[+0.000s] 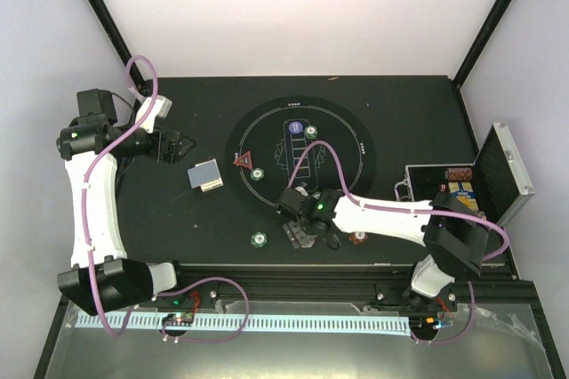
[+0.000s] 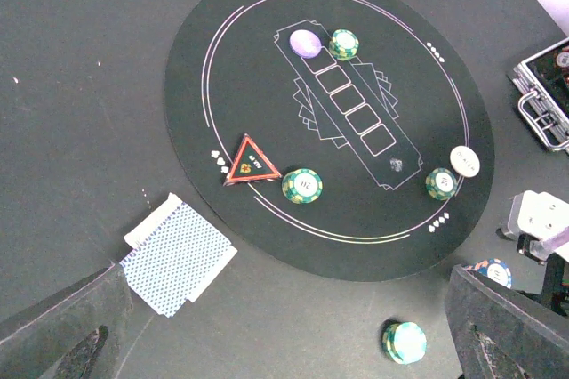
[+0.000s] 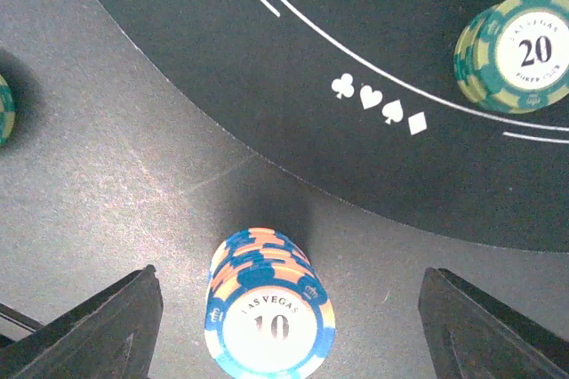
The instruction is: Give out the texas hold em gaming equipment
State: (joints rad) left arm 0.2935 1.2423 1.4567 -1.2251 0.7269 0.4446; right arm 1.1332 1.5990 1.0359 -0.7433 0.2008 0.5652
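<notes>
A blue-and-orange chip stack (image 3: 269, 312) marked 10 stands on the table just off the round black mat (image 3: 373, 32). My right gripper (image 3: 293, 330) is open around it, with a gap between each finger and the stack. A green 20 chip stack (image 3: 518, 50) sits on the mat. My left gripper (image 2: 289, 339) hangs open and holds nothing, above the table to one side of the blue-backed card deck (image 2: 178, 254). On the mat lie a red triangle (image 2: 250, 161), a purple disc (image 2: 305, 43), a white disc (image 2: 465, 160) and green chips (image 2: 302, 185).
An open silver-edged black case (image 1: 462, 188) stands at the right, holding more chips and cards. The right arm (image 1: 382, 214) lies across the mat's near right edge. One green chip stack (image 1: 259, 239) sits off the mat near the front edge.
</notes>
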